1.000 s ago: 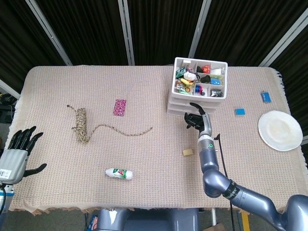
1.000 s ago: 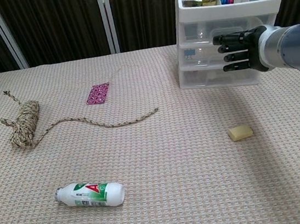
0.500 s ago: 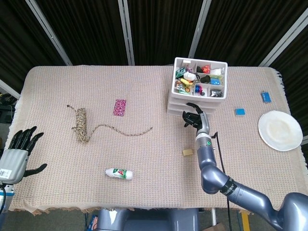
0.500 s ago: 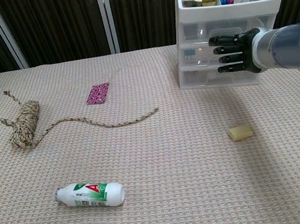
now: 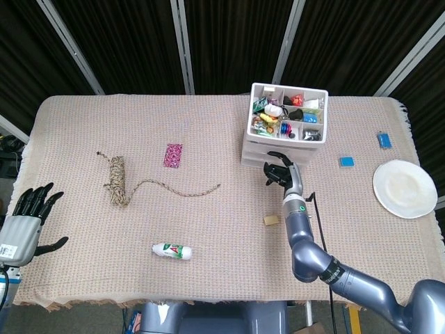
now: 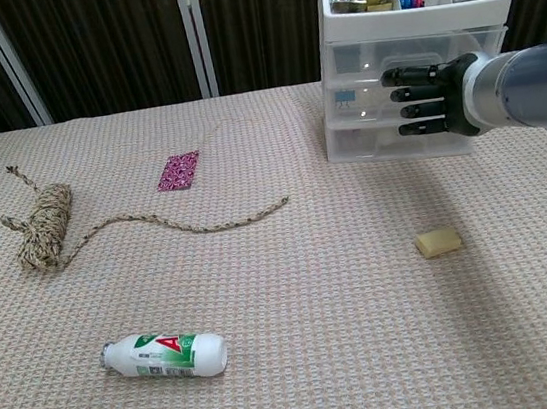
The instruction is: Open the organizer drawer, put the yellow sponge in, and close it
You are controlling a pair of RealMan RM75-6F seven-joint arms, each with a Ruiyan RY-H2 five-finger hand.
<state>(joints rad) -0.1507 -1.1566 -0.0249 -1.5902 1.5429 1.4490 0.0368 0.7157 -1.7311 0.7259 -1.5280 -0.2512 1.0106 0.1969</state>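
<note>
The white organizer [image 5: 281, 142] [image 6: 415, 55] stands at the back right with its clear drawers pushed in and a top tray full of small items. My right hand [image 5: 281, 170] [image 6: 426, 99] hovers just in front of the drawer fronts, fingers curled, holding nothing. Whether it touches a drawer I cannot tell. The yellow sponge [image 5: 271, 220] [image 6: 438, 241] lies on the cloth a little nearer than that hand. Far off at the front left edge, my left hand [image 5: 31, 212] stays open with fingers spread.
A rope coil [image 5: 117, 179] with a trailing end, a pink patterned packet [image 5: 173, 154] and a small white bottle [image 5: 172, 250] lie to the left. Right of the organizer are two blue pieces [image 5: 346, 161] and a white plate [image 5: 405, 188].
My right hand has drifted a little leftward along the drawer fronts. The left hand and the sponge stay where they were.
</note>
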